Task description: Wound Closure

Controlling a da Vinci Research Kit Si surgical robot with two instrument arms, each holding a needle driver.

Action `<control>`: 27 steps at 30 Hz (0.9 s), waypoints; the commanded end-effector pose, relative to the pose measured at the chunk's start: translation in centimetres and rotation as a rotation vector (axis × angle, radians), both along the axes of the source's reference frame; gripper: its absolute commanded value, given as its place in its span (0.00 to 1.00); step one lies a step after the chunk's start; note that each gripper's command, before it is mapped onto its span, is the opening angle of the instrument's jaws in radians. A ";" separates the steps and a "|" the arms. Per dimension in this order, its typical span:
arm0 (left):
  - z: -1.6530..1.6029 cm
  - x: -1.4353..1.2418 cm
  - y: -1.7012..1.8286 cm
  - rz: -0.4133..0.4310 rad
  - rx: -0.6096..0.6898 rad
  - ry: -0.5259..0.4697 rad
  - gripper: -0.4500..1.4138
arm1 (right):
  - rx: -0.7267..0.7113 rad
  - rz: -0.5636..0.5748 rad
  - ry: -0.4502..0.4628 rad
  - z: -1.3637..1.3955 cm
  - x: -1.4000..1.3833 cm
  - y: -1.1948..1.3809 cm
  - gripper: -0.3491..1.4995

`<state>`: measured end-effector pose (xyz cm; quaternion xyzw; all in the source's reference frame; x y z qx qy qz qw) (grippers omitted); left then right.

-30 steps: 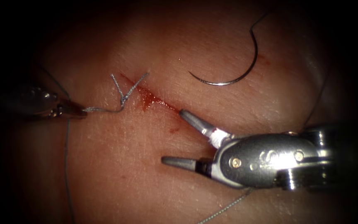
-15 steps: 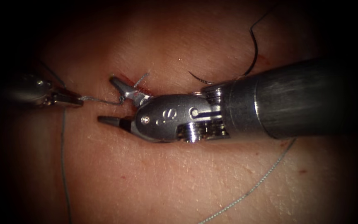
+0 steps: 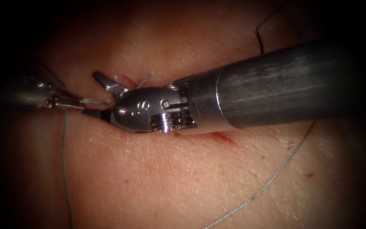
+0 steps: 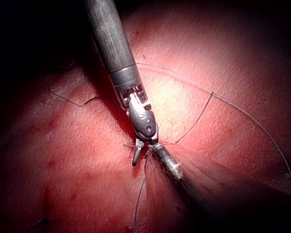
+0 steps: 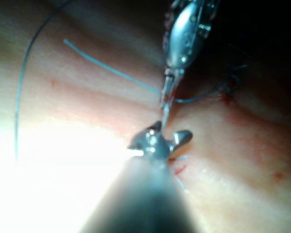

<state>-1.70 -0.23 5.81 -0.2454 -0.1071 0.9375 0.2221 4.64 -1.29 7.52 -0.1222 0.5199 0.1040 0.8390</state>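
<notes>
surgical training bench, tissue (image 3: pixel 183 178), thread (image 3: pixel 267 186)

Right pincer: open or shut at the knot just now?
Open. The right pincer has its two jaws spread apart, one above and one below the thread that the left pincer holds taut beside the knot.

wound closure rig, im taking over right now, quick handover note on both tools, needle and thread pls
Left tool: jaws shut on the thread, holding the strand taut from the left side of the cut toward the knot.
Right tool: jaws open, holding nothing, one on each side of that taut strand just beside the knot.
Needle: lies free on the tissue right of the cut, mostly behind the right tool's shaft, not in the tissue.
Done: one knotted stitch sits at the cut's upper left end.
Left: the strand is uncut; red fluid marks the open rest of the cut.
</notes>
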 end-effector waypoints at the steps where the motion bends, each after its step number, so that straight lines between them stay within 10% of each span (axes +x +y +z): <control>1: 0.06 -0.05 -0.03 0.000 0.001 -0.001 0.00 | 0.001 0.000 0.000 0.06 0.07 -0.03 0.98; 12: 0.05 -0.06 -0.05 -0.001 0.005 -0.003 0.00 | 0.000 -0.019 -0.001 0.16 0.14 -0.06 0.90; 14: 0.05 -0.06 -0.05 -0.001 0.005 -0.003 0.00 | 0.005 -0.051 0.026 0.14 0.13 -0.07 0.58; 15: 0.05 -0.06 -0.05 -0.001 0.005 -0.003 0.00 | 0.005 -0.051 0.026 0.14 0.13 -0.07 0.58; 16: 0.05 -0.06 -0.05 0.004 0.002 -0.003 0.00 | 0.006 -0.076 0.046 0.13 0.13 -0.08 0.14; 17: 0.04 -0.05 -0.06 0.004 0.002 -0.003 0.00 | 0.006 -0.098 0.062 0.10 0.13 -0.08 0.00; 23: 0.03 0.00 -0.07 0.005 0.002 -0.002 0.00 | -0.010 -0.105 0.078 -0.01 0.09 -0.07 0.00; 25: 0.03 0.04 -0.08 0.003 0.002 -0.004 0.00 | -0.016 -0.089 0.081 -0.06 0.04 -0.09 0.45; 26: 0.01 0.07 -0.08 0.002 0.001 -0.006 0.00 | -0.003 -0.065 0.070 -0.11 -0.01 -0.13 0.84; 27: 0.01 0.09 -0.08 0.003 0.002 -0.006 0.00 | 0.005 -0.050 0.063 -0.15 -0.06 -0.17 0.95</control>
